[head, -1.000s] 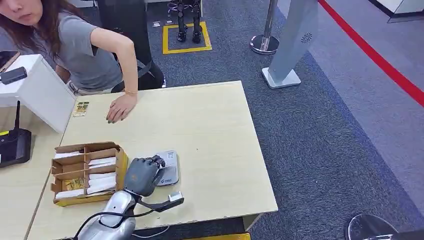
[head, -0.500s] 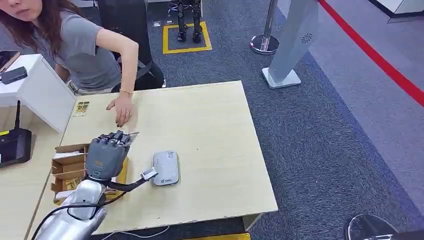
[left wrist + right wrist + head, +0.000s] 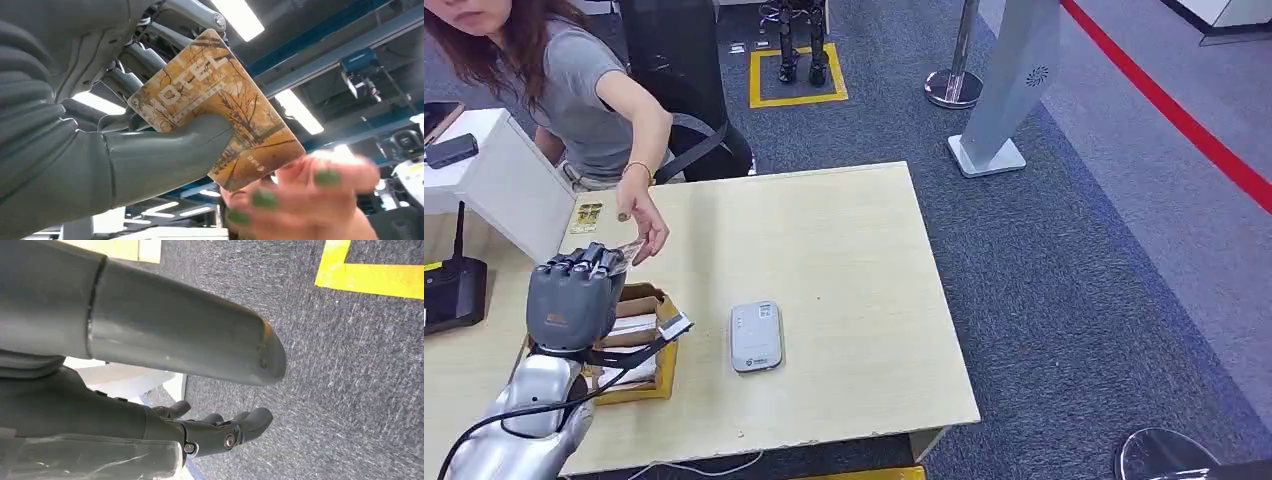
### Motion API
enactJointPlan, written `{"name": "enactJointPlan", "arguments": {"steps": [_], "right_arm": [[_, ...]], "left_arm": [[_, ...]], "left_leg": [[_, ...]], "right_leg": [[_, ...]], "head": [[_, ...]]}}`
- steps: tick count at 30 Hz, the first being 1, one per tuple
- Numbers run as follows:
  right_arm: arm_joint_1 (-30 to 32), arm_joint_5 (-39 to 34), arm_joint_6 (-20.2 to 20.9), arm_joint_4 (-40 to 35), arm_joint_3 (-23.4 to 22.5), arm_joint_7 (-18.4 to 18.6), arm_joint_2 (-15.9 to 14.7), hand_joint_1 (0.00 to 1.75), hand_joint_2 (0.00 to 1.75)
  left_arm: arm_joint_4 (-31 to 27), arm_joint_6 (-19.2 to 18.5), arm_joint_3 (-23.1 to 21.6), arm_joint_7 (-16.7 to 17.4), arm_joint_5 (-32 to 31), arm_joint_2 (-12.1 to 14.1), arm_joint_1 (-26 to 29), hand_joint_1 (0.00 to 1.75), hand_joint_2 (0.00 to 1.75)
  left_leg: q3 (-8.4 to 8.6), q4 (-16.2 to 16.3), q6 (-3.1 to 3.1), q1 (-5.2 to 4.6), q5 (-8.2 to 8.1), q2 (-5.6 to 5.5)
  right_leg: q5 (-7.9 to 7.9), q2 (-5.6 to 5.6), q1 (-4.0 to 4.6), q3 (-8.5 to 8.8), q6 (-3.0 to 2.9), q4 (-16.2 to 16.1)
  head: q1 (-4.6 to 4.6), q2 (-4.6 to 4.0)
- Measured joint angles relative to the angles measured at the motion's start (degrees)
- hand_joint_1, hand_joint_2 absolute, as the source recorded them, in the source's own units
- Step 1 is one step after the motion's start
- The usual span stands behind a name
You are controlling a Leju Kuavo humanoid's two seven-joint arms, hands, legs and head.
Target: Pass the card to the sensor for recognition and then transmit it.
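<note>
The left hand [image 3: 572,295] is seen raised above the tabletop [image 3: 844,300], its back turned toward the head camera and its fingers pointing away from the robot. A card [image 3: 216,107] printed in orange and brown with bare trees and large pale letters is held in it, pinched between the thick grey thumb and the darker fingers [image 3: 150,37] behind; in the head view only a thin edge of the card [image 3: 631,248] shows past the fingertips. Directly below the left hand lies an open cardboard box [image 3: 639,345] divided into compartments, with white cards stacked in it. To the right of the hand, well apart and flat on the tabletop, lies the grey card sensor [image 3: 756,336]. Just beyond the fingertips, a person's hand [image 3: 646,222] with green-painted nails is reached toward the far end of the card; in the left wrist view its blurred fingers [image 3: 300,195] are seen at the card's free corner, though actual contact cannot be told. Farther off, near the tabletop's far left corner, another small patterned card [image 3: 586,217] lies flat. The right hand [image 3: 220,432] is seen hanging over grey carpet [image 3: 350,365], its fingers loosely curled with nothing held between them.
</note>
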Motion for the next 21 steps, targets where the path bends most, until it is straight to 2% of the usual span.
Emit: {"name": "enactJointPlan", "arguments": {"steps": [8,13,14,15,16,18,21], "right_arm": [[0.0,0.0,0.0,0.0,0.0,0.0,0.0,0.00,0.00],[0.2,-0.3,0.0,0.0,0.0,0.0,0.0,0.00,0.00],[0.4,-0.3,0.0,0.0,0.0,0.0,0.0,0.00,0.00],[0.4,-0.3,0.0,0.0,0.0,0.0,0.0,0.00,0.00],[0.4,-0.4,0.0,0.0,0.0,-0.1,0.0,0.00,0.00],[0.6,-0.7,-0.1,0.0,0.0,-0.4,0.0,0.00,0.00],[0.7,-0.8,-0.1,0.1,0.0,-0.4,0.0,0.00,0.00]], "left_arm": [[0.0,0.0,0.3,-0.1,0.0,0.0,0.1,1.75,1.75],[-0.7,0.0,4.0,-2.0,0.9,-0.2,1.3,1.75,1.75],[-1.0,0.0,5.2,-2.4,1.0,-0.4,1.7,0.35,1.75],[-1.0,0.0,5.8,-2.6,1.2,-0.6,1.8,0.00,1.75],[-1.0,0.0,6.6,-3.3,1.5,-0.9,1.9,0.00,1.75],[-1.9,0.0,9.3,-7.1,2.5,-2.7,2.9,0.00,1.75],[-2.5,0.0,10.3,-8.2,3.0,-3.4,3.3,0.00,1.75]], "left_leg": [[0.00,0.0,0.00,0.00,0.00,0.00],[0.00,0.0,0.00,0.00,0.00,0.00],[0.00,0.0,0.00,0.00,0.00,0.00],[0.00,0.0,0.00,0.00,0.00,0.00],[0.00,0.0,0.00,0.00,0.00,0.00],[0.00,0.0,0.00,0.00,0.00,0.00],[0.00,0.0,0.00,0.00,0.00,0.00]], "right_leg": [[0.00,0.00,0.00,0.00,0.00,0.0],[0.00,-0.01,0.00,0.01,0.00,0.0],[0.00,0.00,0.00,0.01,0.00,0.0],[0.00,0.00,0.00,0.02,0.00,0.0],[0.00,0.00,0.00,0.01,0.00,0.0],[0.00,0.00,0.00,0.01,0.00,0.0],[0.00,0.00,0.00,0.01,0.00,0.0]], "head": [[0.00,0.00],[0.00,-0.02],[0.00,-0.02],[0.00,-0.02],[0.00,0.00],[0.00,0.00],[0.00,-0.02]]}}
